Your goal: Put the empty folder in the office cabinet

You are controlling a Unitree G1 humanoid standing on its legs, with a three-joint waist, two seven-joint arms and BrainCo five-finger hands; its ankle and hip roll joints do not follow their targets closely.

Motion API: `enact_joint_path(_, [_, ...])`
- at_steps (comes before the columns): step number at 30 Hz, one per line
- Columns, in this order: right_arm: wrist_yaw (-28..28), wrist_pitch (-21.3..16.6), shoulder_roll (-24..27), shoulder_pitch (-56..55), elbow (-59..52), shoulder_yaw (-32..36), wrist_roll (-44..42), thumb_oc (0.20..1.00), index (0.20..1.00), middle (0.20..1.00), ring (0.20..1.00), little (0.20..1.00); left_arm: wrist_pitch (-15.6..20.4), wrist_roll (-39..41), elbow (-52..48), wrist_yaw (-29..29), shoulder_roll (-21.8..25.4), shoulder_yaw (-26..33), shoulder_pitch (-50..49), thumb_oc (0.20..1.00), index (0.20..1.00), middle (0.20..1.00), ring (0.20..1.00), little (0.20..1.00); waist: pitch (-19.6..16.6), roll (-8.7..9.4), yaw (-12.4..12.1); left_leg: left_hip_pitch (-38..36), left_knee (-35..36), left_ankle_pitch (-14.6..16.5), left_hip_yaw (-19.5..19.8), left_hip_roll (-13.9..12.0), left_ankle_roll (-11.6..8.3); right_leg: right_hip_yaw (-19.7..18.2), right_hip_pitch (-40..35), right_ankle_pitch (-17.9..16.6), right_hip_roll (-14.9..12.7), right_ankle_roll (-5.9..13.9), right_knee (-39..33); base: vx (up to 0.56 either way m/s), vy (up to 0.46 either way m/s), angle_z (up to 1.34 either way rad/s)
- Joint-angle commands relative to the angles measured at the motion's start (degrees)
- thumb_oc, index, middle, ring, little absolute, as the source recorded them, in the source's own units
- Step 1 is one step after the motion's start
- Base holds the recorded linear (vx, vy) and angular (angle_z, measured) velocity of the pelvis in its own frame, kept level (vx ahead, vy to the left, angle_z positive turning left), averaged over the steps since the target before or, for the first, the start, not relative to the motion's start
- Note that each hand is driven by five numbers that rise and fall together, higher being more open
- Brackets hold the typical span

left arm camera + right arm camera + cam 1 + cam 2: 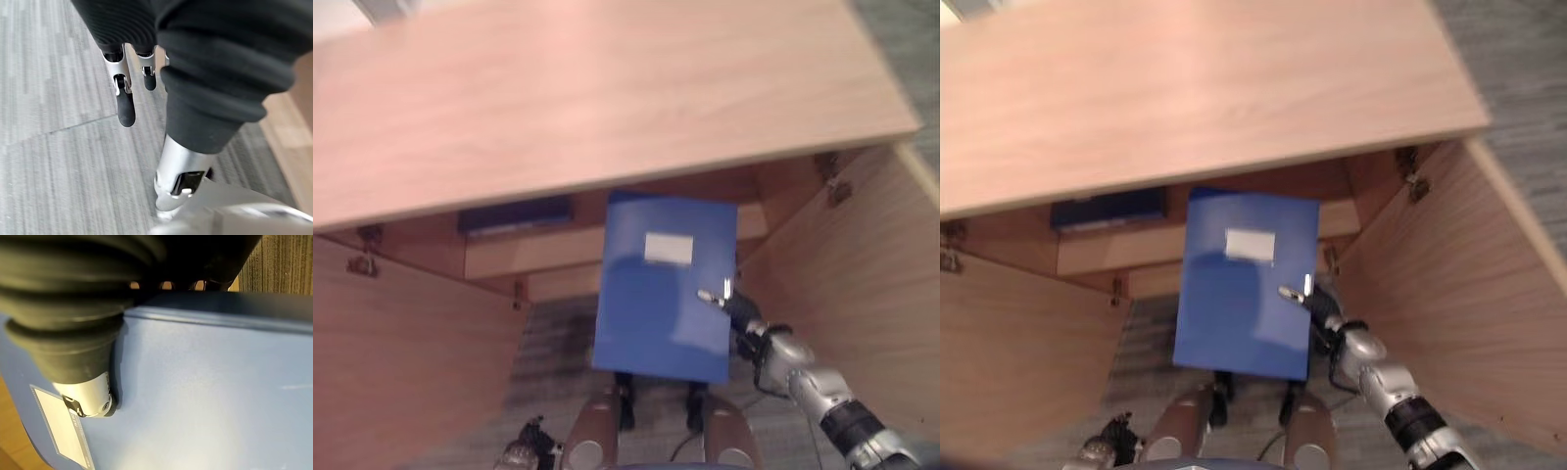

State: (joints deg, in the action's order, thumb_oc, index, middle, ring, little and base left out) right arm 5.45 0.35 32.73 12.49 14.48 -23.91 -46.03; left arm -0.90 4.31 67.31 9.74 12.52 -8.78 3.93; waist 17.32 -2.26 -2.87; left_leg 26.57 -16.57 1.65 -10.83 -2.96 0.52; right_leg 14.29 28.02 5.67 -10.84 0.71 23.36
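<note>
Right robot hand (pixel 736 305) pinches blue folder (pixel 661 294) before open cabinet (pixel 607 108).

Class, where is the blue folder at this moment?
The blue folder is held by the right hand in front of the open cabinet, between its two doors, above the floor.

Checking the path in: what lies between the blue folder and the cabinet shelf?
Nothing: in the left eye view the blue folder, held by the right hand, has its far edge at the shelf, with no object between.
</note>
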Motion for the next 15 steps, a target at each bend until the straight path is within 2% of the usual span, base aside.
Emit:
enact_joint_path(1, [-0.1,-6.5,-1.2,-1.3,-10.9,1.0,-2.2,0.200,0.200,0.200,0.200,0.200,0.2,2.6,1.3,2.2,1.7,0.8,-1.8,1.000,1.000,1.000,1.000,1.000,-1.6,1.99,-0.2,7.3,-13.4,7.2,1.1,-2.1,1.17,-2.0,2.3,2.7,-4.5,0.82,5.3,-0.09,0.006,0.11])
enact_joint_path(4, [-2.2,-8.4,-0.7,-0.8,-12.8,2.2,-2.4,0.200,0.200,0.200,0.200,0.200,0.1,3.0,0.4,3.4,1.8,0.6,-0.8,1.000,1.000,1.000,1.000,1.000,-1.6,2.31,-0.6,18.2,-23.0,10.0,1.8,-2.7,1.82,-3.6,13.7,7.0,-5.8,-1.19,16.6,-0.09,-0.020,0.09])
enact_joint_path(7, [-4.2,-9.2,-0.6,0.1,-13.1,3.2,-2.1,0.200,0.200,0.200,0.200,0.200,-0.1,4.6,-0.5,4.0,1.5,1.2,-0.9,1.000,1.000,1.000,1.000,1.000,-1.8,2.27,-0.7,24.7,-28.5,11.4,2.6,-3.0,2.12,-5.0,19.9,9.4,-6.4,-2.65,21.7,-0.02,-0.043,0.11])
enact_joint_path(10, [-5.0,-9.6,-0.9,0.0,-13.7,4.0,-2.5,0.200,0.200,0.200,0.200,0.200,0.2,7.1,-1.9,4.6,1.3,1.2,-1.1,1.000,1.000,1.000,1.000,1.000,-1.7,1.88,-0.6,29.1,-33.0,12.7,3.7,-3.0,2.31,-5.9,24.2,11.9,-7.2,-4.13,26.8,0.02,-0.043,0.02])
enact_joint_path(13, [-5.4,-10.5,-1.4,-1.1,-14.8,5.7,-2.3,0.200,0.200,0.200,0.200,0.200,0.5,1.3,-7.6,5.7,2.8,-2.7,-2.1,1.000,1.000,1.000,1.000,1.000,-1.8,1.62,-0.7,31.3,-35.6,13.8,4.7,-2.7,2.43,-5.9,26.2,13.7,-8.1,-4.96,30.0,0.03,-0.048,0.14])
enact_joint_path(15, [-7.1,-10.7,-1.9,0.1,-13.2,6.5,-3.2,0.200,0.200,0.200,0.200,0.200,0.4,1.5,-10.4,5.1,3.4,-3.8,-3.6,1.000,1.000,1.000,1.000,1.000,-2.2,1.49,-1.1,32.1,-36.3,14.1,5.1,-2.3,2.37,-5.6,26.9,14.2,-8.7,-5.09,31.2,0.03,-0.037,0.13])
